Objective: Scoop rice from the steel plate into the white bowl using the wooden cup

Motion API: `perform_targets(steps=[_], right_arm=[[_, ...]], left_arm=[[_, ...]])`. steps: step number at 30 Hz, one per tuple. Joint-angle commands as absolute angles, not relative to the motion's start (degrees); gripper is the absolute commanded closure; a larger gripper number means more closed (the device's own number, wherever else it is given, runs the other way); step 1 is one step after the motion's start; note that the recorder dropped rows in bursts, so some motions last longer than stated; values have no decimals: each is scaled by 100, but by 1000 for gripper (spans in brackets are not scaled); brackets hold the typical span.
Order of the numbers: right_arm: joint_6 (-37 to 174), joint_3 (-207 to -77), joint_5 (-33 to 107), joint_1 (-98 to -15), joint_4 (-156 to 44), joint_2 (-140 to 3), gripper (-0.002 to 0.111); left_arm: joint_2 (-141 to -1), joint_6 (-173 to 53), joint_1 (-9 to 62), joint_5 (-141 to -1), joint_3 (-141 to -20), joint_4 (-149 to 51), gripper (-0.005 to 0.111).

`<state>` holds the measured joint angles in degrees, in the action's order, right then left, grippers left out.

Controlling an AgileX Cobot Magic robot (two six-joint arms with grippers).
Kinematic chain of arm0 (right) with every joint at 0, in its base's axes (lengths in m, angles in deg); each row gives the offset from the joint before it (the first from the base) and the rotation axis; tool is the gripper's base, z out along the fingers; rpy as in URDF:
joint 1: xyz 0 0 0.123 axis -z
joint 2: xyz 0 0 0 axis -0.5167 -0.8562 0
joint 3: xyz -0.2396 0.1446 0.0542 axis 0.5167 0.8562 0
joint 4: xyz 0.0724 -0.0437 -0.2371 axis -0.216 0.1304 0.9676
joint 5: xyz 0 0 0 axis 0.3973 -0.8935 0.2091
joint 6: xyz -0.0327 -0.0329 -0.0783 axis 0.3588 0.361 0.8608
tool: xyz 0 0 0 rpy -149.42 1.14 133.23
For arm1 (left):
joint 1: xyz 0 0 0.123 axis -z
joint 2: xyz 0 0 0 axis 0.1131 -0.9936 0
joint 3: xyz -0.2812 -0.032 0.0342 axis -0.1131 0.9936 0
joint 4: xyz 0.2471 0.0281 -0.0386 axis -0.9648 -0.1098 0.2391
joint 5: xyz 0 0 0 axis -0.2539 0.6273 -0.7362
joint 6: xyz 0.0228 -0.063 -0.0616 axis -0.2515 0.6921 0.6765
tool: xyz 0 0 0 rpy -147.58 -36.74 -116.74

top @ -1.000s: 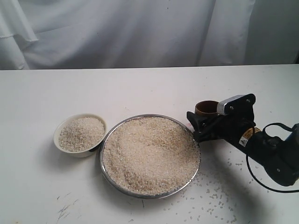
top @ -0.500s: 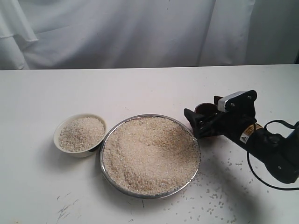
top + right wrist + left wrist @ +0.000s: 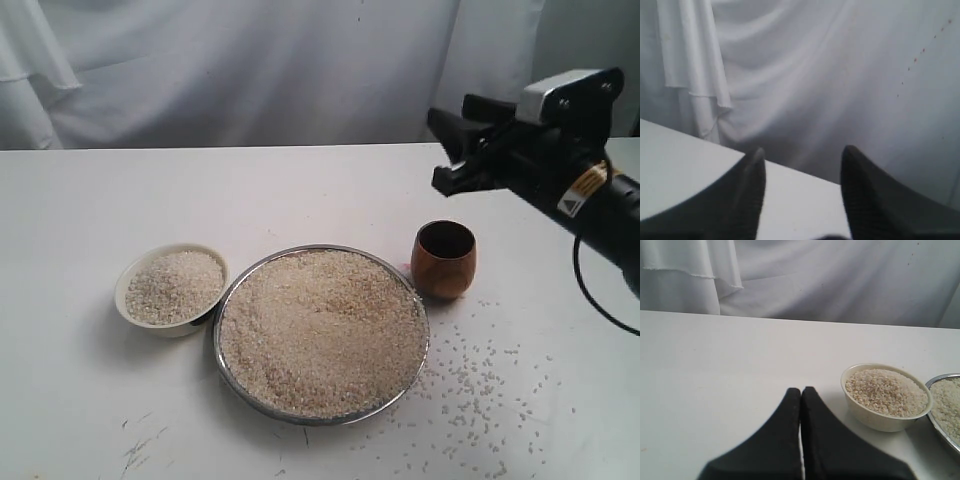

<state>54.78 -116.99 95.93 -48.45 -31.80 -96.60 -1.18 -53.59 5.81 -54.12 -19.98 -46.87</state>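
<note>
Two sets of fingers, both empty: my right fingers [image 3: 754, 182] hang apart, high over the bench [image 3: 300, 190]. I reckon the wooden cup [image 3: 444, 260] stands upright just beside the steel plate [image 3: 310, 421] for short scoops. My left fingers [image 3: 790, 430] are pressed together near the white bowl [image 3: 875, 420].

Vessel count: one steel plate [image 3: 216, 340], one white bowl [image 3: 121, 285] and one wooden cup [image 3: 444, 268]. The rice [image 3: 320, 330] forms two heaps, one in the plate and one in the bowl, plus loose grains [image 3: 470, 385] on the single table [image 3: 300, 190], too numerous to count. Gripper count: two, the right gripper [image 3: 436, 150] and the left gripper [image 3: 800, 390], each with two fingers [image 3: 785, 440].
</note>
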Motion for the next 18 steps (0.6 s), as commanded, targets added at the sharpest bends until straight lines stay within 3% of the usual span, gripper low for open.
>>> perform_targets(steps=[1,3,6,18], right_arm=[[4228,-11704,8890,-4813,-3073,-8797,96],[3491,-11704,8490,-4813,-3043,-8404,108],[2867,-11704,7906,-4813,-2780,-7798,108],[3924,-11704,4888,-4813,-2985,-6038,108]], left_arm=[[-89,-5341,590,-5448,-1972,-4683,107],[-89,-5341,590,-5448,-1972,-4683,107],[-89,-5341,590,-5448,-1972,-4683,107],[-89,-5341,590,-5448,-1972,-4683,107]])
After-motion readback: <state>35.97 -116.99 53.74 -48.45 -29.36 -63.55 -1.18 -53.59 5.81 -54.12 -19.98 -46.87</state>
